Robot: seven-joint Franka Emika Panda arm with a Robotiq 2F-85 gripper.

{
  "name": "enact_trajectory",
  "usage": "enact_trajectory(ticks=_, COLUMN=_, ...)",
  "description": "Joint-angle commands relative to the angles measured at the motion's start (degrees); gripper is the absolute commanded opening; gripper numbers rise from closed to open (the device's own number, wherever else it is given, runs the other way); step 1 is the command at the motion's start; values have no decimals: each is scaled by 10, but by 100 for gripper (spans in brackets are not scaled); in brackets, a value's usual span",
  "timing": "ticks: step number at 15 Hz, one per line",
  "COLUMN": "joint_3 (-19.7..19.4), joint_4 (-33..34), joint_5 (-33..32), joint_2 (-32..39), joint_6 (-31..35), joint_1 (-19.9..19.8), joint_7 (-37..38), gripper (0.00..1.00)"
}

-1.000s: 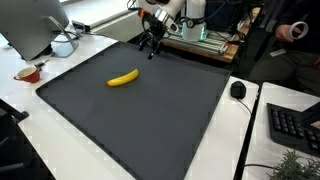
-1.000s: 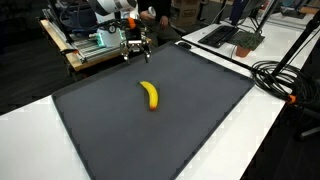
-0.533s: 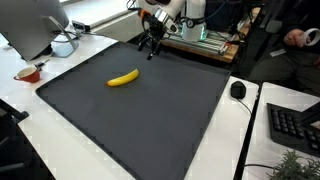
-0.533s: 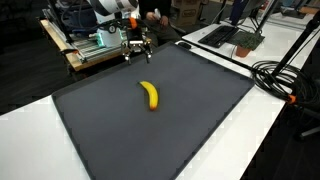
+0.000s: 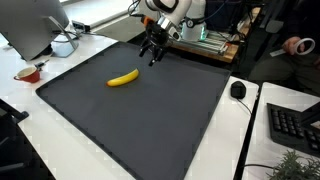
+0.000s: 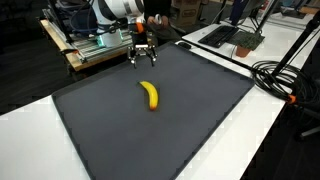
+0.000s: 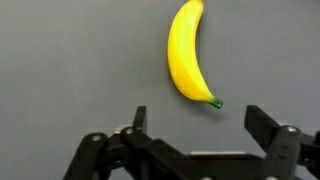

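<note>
A yellow banana (image 5: 123, 77) lies alone on the dark grey mat (image 5: 150, 120); it also shows in the other exterior view (image 6: 149, 95) and in the wrist view (image 7: 186, 52), with its green stem tip toward the gripper. My gripper (image 5: 153, 58) hangs above the mat's far edge, beyond the banana (image 6: 141, 59). In the wrist view the gripper (image 7: 200, 118) is open and empty, its jaws wide apart, with the banana's stem end just ahead of the gap.
A red mug (image 5: 27, 73) and a monitor (image 5: 35, 25) stand on the white table beside the mat. A computer mouse (image 5: 238, 89) and keyboard (image 5: 295, 125) lie on the opposite side. Black cables (image 6: 285, 75) lie coiled beside one corner of the mat. A person sits behind.
My gripper has moved slightly away from the mat's far edge toward the banana. The banana has not moved.
</note>
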Motion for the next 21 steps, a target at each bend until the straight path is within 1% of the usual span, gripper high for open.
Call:
enact_trajectory(ticks=1, joint_3=4, joint_4=24, joint_5=2, joint_2=48, joint_6=-29, joint_1=-2, joint_7=49, gripper=100)
enact_trajectory(ticks=6, joint_3=10, joint_4=58, joint_5=2, joint_2=92, joint_6=-34, joint_1=-4, joint_7=91, gripper=100)
enact_trajectory(ticks=12, joint_3=3, joint_4=83, joint_5=2, joint_2=133, joint_6=-59, joint_1=-15, joint_7=119, gripper=100)
enact_trajectory(ticks=15, joint_3=5, joint_4=92, joint_5=2, joint_2=147, joint_6=-75, joint_1=-19, joint_7=134, gripper=100)
enact_trajectory(ticks=19, joint_3=8, joint_4=107, joint_5=2, joint_2=162, joint_6=-73, joint_1=-22, joint_7=147, gripper=100)
enact_trajectory(ticks=20, joint_3=9, joint_4=110, joint_5=2, joint_2=164, joint_6=-73, joint_1=-21, joint_7=148, gripper=88)
enact_trajectory(ticks=21, joint_3=10, joint_4=113, joint_5=2, joint_2=166, joint_6=-72, joint_1=-21, joint_7=149, gripper=73)
